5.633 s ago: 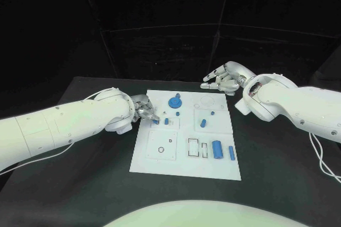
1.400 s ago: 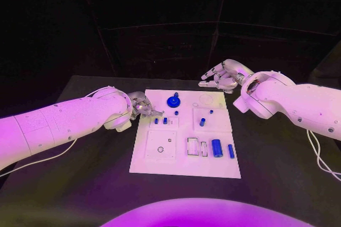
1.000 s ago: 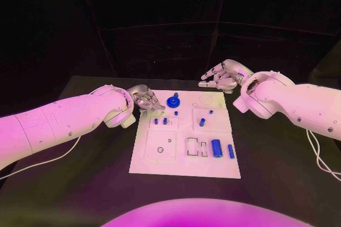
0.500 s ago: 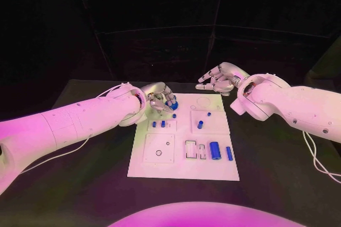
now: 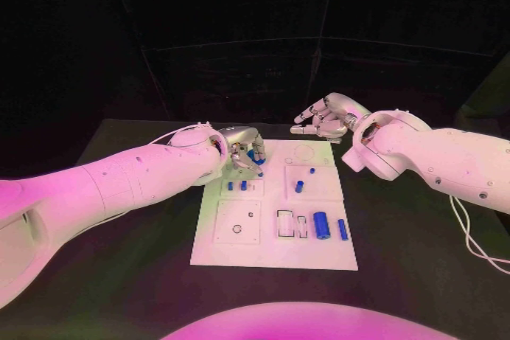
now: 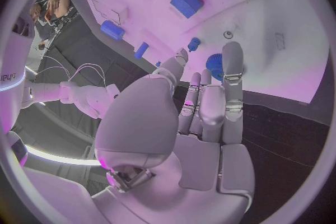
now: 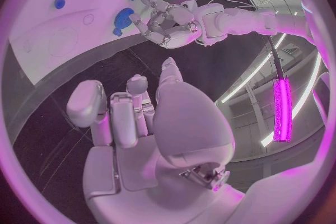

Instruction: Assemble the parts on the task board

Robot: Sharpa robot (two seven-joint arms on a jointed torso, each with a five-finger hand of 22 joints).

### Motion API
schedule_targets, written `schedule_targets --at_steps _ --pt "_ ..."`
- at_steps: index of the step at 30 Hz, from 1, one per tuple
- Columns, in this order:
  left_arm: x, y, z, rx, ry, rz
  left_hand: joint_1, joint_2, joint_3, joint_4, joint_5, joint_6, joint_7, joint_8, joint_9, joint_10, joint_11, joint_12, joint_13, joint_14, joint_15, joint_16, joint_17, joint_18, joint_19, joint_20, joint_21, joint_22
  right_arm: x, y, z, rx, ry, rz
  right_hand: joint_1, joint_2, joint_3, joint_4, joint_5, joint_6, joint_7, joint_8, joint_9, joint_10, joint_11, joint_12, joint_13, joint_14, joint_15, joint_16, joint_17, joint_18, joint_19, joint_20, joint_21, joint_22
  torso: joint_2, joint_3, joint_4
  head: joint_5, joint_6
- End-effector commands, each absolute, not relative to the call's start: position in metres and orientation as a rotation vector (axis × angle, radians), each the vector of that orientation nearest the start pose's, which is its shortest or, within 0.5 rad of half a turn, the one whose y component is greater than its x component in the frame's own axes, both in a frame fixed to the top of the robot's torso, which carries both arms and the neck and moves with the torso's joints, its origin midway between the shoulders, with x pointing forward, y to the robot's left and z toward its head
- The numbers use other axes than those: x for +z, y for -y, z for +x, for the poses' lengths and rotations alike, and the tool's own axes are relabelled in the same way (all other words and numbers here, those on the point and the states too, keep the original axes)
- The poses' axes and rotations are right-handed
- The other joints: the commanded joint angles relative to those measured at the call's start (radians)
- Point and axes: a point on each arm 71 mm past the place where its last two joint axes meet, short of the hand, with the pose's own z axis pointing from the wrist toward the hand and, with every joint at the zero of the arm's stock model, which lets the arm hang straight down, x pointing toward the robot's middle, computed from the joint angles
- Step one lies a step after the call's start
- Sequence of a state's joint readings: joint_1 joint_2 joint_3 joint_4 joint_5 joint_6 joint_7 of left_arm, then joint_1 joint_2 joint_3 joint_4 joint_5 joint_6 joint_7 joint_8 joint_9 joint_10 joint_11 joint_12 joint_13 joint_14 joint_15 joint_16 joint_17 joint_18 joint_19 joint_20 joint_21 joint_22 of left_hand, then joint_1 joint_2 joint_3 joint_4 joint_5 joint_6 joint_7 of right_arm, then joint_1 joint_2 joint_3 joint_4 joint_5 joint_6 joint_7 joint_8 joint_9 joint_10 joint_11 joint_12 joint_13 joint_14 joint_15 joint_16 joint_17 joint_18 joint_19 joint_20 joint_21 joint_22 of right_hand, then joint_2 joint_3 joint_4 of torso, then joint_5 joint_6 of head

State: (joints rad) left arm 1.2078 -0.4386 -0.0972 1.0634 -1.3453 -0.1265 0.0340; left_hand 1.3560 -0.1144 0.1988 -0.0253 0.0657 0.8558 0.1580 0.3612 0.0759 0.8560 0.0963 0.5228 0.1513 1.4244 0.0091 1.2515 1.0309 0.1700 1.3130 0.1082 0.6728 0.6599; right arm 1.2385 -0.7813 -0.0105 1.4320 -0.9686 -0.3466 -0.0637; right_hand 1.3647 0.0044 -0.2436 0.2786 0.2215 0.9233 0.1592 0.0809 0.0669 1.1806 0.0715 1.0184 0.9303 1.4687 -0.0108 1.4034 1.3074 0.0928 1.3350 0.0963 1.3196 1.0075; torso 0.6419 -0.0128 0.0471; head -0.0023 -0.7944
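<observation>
The white task board (image 5: 239, 248) lies mid-table. At its far end stands a blue gear (image 5: 259, 158), seen again as the gear (image 6: 215, 68) and the gear (image 7: 125, 17) from the two wrists. My left hand (image 5: 243, 145) hovers right at the gear with fingers (image 6: 232, 67) stretched over it and nothing held; whether they touch it is unclear. Two small blue pegs (image 5: 237, 185) stand nearer me, and another peg (image 5: 300, 185) stands to the right. A thick blue cylinder (image 5: 321, 225) and a slim one (image 5: 342, 229) lie on the board's right side. My right hand (image 5: 327, 121) floats beyond the far right corner, fingers apart.
The black table (image 5: 127, 281) surrounds the board on all sides. Square and rectangular outlines (image 5: 288, 223) and a small ring (image 5: 237, 229) mark the board's near half. My left forearm (image 5: 117, 185) stretches over the table left of the board.
My left hand has moved from the small pegs at the board's left edge toward the far end, up to the blue gear. The right hand has stayed in place.
</observation>
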Motion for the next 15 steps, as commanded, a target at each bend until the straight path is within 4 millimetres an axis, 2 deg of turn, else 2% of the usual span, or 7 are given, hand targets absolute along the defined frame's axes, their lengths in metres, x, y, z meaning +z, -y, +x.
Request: schedule_targets --at_steps 1,15 --pt "-0.2357 -0.1087 0.5415 -0.700 -1.902 0.324 -0.006 0.003 -0.010 0.000 -0.004 0.013 -0.001 -0.005 -0.002 0.010 0.000 -0.001 -0.006 0.013 0.000 0.026 0.029 0.000 0.017 -0.001 0.043 0.040 -0.1617 0.2019 0.5164 0.874 -1.668 0.323 -0.001 0.006 -0.004 -0.001 0.007 -0.007 0.001 0.006 0.001 -0.005 0.001 -0.003 -0.002 0.046 0.003 -0.003 0.004 0.011 -0.005 0.001 -0.004 0.000 0.000 -0.0007 0.0002 -0.003 -0.003" --pt "-0.2414 -0.1024 0.5426 -0.692 -1.925 0.332 0.005 0.026 -0.020 -0.009 -0.005 0.053 -0.008 -0.020 -0.006 0.045 -0.007 0.000 -0.027 0.040 -0.006 0.090 0.098 -0.023 0.064 -0.007 0.186 0.180 -0.1619 0.1996 0.5168 0.877 -1.669 0.321 -0.001 0.006 -0.004 -0.001 0.007 -0.007 0.001 0.006 0.001 -0.005 0.001 -0.003 -0.002 0.046 0.003 -0.003 0.004 0.011 -0.005 0.001 -0.004 0.000 -0.001 0.0002 0.0012 -0.008 -0.006"
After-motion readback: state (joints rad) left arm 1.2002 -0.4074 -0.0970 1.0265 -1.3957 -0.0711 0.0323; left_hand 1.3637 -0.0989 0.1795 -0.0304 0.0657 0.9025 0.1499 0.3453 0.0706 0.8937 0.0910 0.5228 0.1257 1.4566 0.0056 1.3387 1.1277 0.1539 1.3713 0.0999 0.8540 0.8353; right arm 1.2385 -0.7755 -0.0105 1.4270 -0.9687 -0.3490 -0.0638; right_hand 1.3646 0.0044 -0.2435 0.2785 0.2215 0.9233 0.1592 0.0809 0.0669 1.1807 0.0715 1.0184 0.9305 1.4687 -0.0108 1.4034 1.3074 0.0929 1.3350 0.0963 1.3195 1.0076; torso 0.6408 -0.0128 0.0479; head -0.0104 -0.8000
